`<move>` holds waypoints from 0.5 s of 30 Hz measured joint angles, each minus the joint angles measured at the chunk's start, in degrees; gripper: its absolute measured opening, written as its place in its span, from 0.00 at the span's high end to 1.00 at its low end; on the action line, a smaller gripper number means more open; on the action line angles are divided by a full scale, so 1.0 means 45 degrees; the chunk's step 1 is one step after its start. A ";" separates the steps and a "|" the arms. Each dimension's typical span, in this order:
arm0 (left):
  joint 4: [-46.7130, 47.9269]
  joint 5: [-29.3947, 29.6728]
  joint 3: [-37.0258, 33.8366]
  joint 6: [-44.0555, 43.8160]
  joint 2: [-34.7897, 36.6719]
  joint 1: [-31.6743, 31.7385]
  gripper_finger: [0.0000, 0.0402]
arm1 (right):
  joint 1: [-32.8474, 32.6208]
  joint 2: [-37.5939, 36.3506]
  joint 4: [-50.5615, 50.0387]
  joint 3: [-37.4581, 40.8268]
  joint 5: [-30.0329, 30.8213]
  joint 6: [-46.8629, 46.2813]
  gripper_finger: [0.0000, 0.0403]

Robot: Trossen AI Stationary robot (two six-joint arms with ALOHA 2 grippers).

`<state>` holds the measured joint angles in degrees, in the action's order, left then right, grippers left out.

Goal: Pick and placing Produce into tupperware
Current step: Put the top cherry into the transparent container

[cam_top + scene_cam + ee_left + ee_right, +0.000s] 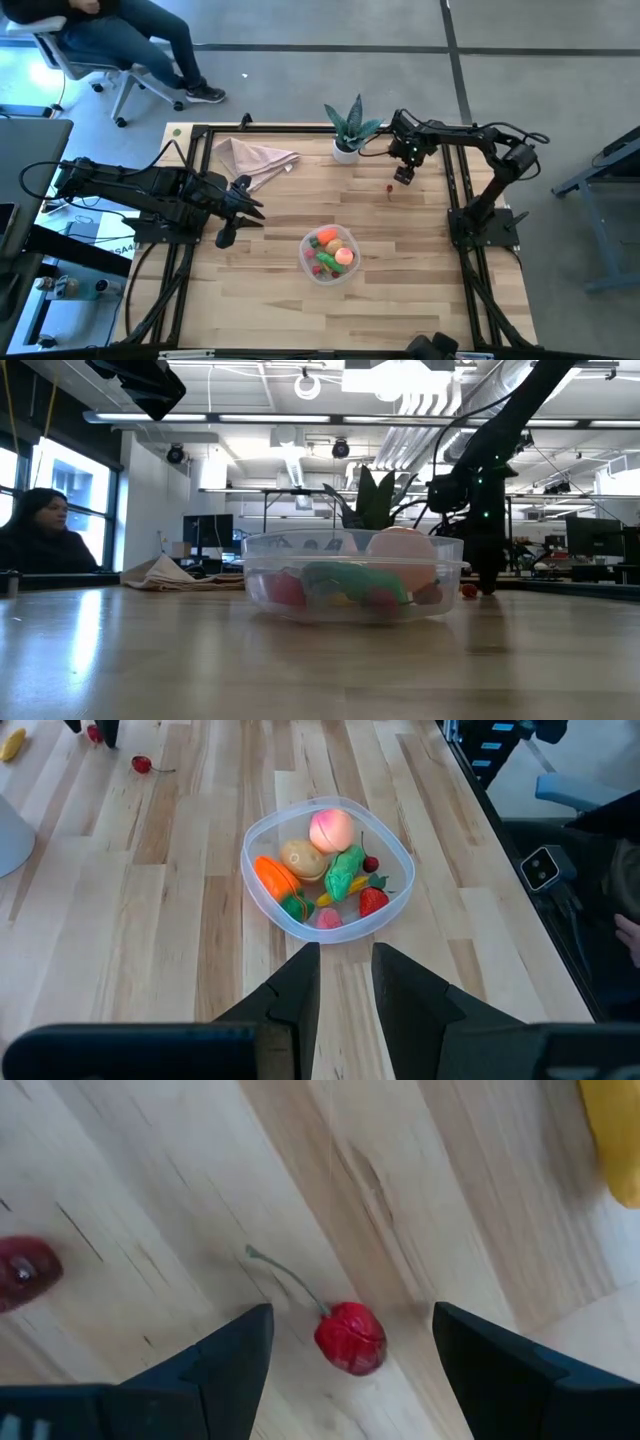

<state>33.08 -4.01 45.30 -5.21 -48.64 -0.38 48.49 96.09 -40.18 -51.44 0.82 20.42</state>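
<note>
Right wrist view: right gripper [350, 1355] hangs low over the desk [150, 1200], its fingers [225, 1360] spread wide with a small red cherry [350, 1337] lying between them, untouched by either, its thin stem trailing away from the fingers.

Tub: tupperware [325, 868] sits on the desk straight ahead of the left gripper's fingers, already holding most of the produce, namely a pink peach [333, 828], an orange carrot [273, 877], a green cucumber [346, 873], a tan piece, a red strawberry and a few small bits.

Done: by the look of the full tub, the bulk of the sorting is finished.

Left to do: at least three pieces remain loose on the desk, the cherry between the right fingers, a second dark red piece [25, 1272] off beyond one finger, and a yellow banana [612, 1135] past the other; none is yet lifted.

Left gripper: left gripper [243, 205] waits off to the side of the tub, fingers drawn narrow and holding nothing.

Step in hand, as judged: closing on the cherry, then carrying it to the tub, well apart from the right fingers.

Background: potted plant [348, 130] and cloth napkin [252, 158] stay out of the job.
</note>
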 joint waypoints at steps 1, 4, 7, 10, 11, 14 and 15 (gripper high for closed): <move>0.0000 -0.0004 0.0000 -0.0001 0.0001 -0.0001 0.79 | 0.0000 0.0000 0.0023 0.0000 -0.0013 -0.0102 0.34; 0.0000 -0.0003 0.0000 0.0002 0.0002 0.0000 0.79 | -0.0002 0.0000 0.0013 0.0002 -0.0077 -0.0253 0.35; 0.0000 -0.0001 0.0000 0.0000 0.0004 0.0000 0.79 | 0.0043 0.0000 -0.0084 0.0000 -0.0407 -0.0573 0.38; 0.0000 0.0000 0.0000 0.0002 0.0002 0.0000 0.79 | 0.0143 0.0000 -0.0413 0.0005 -0.0405 -0.0873 0.42; 0.0000 -0.0004 0.0000 0.0004 0.0004 0.0000 0.79 | 0.0151 0.0000 -0.0474 0.0005 -0.0302 -0.0923 0.44; 0.0000 -0.0001 0.0000 0.0001 0.0003 0.0000 0.79 | 0.0153 0.0000 -0.0541 0.0005 -0.0011 -0.1146 0.48; 0.0000 -0.0003 0.0000 0.0004 -0.0001 0.0000 0.79 | 0.0148 0.0000 -0.0537 0.0005 0.0017 -0.1141 0.49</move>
<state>33.08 -4.03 45.30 -5.19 -48.64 -0.38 49.16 96.09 -42.60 -51.42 0.90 15.29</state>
